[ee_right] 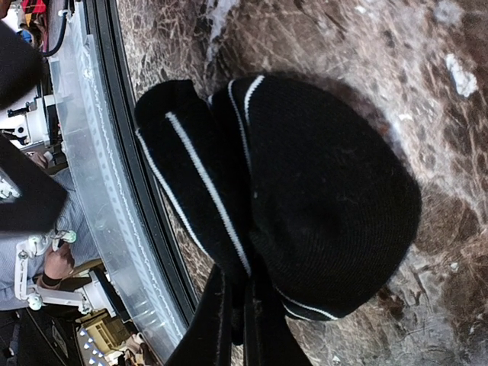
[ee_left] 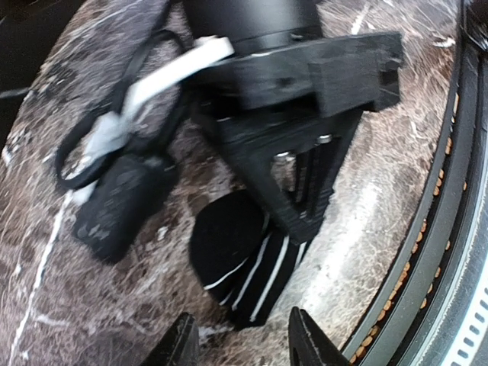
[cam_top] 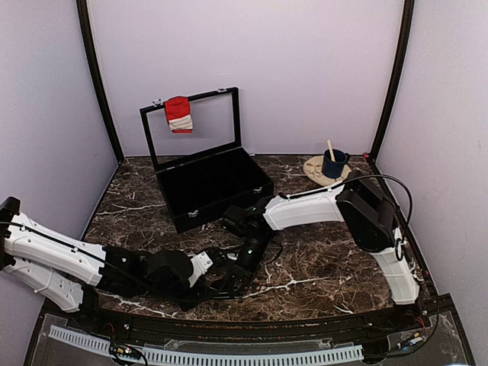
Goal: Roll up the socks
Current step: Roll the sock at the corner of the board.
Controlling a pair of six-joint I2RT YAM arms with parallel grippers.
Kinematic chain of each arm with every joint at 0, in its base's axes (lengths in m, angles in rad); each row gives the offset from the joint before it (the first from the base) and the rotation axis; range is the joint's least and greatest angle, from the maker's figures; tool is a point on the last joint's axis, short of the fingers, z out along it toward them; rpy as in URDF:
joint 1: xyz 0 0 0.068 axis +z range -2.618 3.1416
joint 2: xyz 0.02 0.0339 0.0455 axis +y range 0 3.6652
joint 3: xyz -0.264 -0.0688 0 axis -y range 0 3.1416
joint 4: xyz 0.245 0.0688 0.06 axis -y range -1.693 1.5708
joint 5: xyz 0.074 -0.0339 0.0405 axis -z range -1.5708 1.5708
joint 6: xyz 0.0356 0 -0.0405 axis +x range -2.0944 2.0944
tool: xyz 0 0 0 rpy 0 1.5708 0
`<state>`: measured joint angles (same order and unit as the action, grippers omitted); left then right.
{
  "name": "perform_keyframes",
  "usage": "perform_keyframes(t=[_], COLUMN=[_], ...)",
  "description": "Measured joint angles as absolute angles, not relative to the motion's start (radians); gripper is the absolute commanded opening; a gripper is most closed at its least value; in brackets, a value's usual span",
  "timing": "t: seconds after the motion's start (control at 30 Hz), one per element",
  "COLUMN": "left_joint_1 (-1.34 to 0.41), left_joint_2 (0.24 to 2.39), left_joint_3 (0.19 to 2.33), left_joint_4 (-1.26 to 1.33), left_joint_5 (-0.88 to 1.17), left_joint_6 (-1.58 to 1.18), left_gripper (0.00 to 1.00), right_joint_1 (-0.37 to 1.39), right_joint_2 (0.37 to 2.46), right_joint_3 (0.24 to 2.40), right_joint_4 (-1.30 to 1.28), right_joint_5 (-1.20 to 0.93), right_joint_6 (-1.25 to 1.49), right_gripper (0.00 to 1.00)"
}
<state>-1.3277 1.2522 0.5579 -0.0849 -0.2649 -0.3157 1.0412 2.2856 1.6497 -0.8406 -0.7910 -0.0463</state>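
A black sock with thin white stripes (ee_right: 328, 206) lies bunched on the marble table near its front edge. My right gripper (ee_right: 238, 284) is shut on the sock's edge, with fabric pinched between the fingers. In the left wrist view the same sock (ee_left: 236, 259) lies under the right gripper (ee_left: 305, 200). My left gripper (ee_left: 244, 345) is open just short of the sock, with nothing between its fingers. From above, both grippers meet at the front middle (cam_top: 242, 267) and cover the sock. A red sock with a white band (cam_top: 179, 114) hangs on the case lid.
An open black case (cam_top: 213, 191) stands at the back left, its lid upright. A blue cup (cam_top: 333, 163) with a stick in it sits on a round wooden coaster (cam_top: 316, 171) at the back right. The table's front rail (ee_left: 450, 229) runs close beside the sock.
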Motion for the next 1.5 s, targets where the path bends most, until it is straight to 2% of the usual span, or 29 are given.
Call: perform_keyframes(t=[0.47,0.8,1.23,1.3,1.4,1.5], left_joint_1=[-1.333,-1.333,-1.333,-1.333,-1.333,-1.333], left_joint_2=[1.408,1.446,1.500,1.504,1.519,1.526], left_joint_3=[0.630,0.660,0.673,0.676,0.688,0.690], left_joint_4=[-0.074,-0.076,-0.080,-0.083,-0.089,-0.095], left_joint_5=[-0.194,-0.177,-0.187,-0.196,-0.204,-0.208], left_joint_6=[-0.173,-0.127,-0.116,-0.115,-0.112,-0.107], left_gripper=[0.44,0.36,0.35,0.32,0.21,0.19], right_joint_1=[1.039,1.038,1.034,1.033,1.033,1.033], right_joint_2=[2.297,2.298,2.299,2.299,2.299,2.299], right_joint_3=[1.670,1.670,1.670,1.670,1.670,1.670], right_joint_4=[-0.866,-0.866,-0.870,-0.871,-0.872,-0.872], right_joint_5=[-0.795,-0.797,-0.810,-0.812,-0.812,-0.812], right_joint_6=[-0.047,-0.047,-0.049,-0.050,-0.051,-0.051], right_gripper=[0.00,0.00,0.00,0.00,0.00,0.00])
